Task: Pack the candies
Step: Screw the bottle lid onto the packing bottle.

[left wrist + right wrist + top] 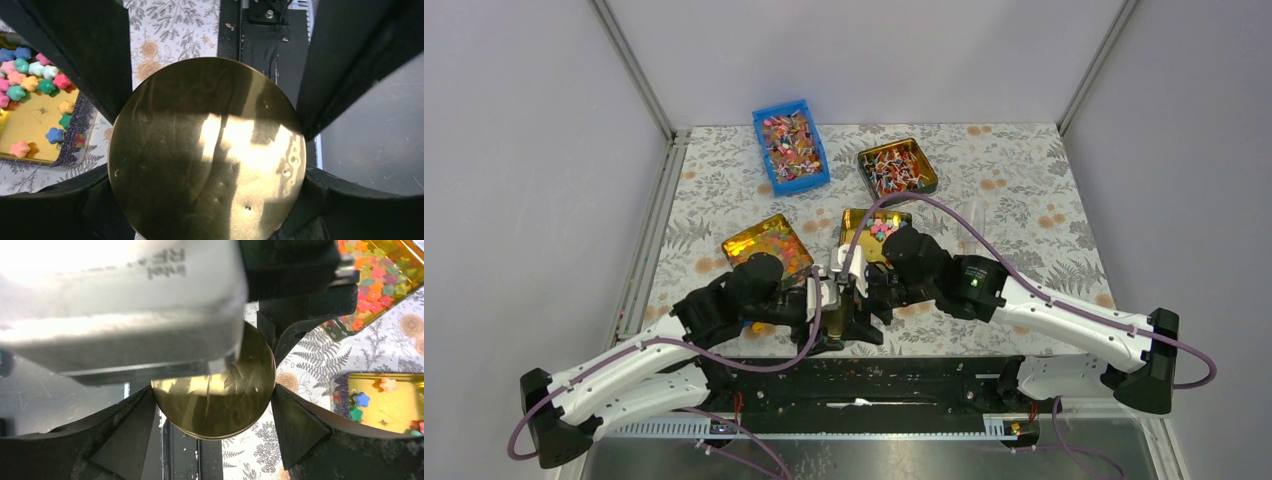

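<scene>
your left claw [210,127] and right claw [212,397] both clamp one round gold tin [200,190] by its rim. star candies [784,252] lie in two square gold trays [742,243], at 10 and 1 o'clock from it, both near.

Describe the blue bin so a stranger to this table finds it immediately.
On the floral tablecloth, look to the far edge, left of centre. The blue bin sits there, heaped with mixed sweets. It is the only blue container; its neighbours are all gold tins.

Plain grey walls [524,150]; floral tablecloth [1024,200] (leaf print); aluminium corner posts [634,72]
</scene>
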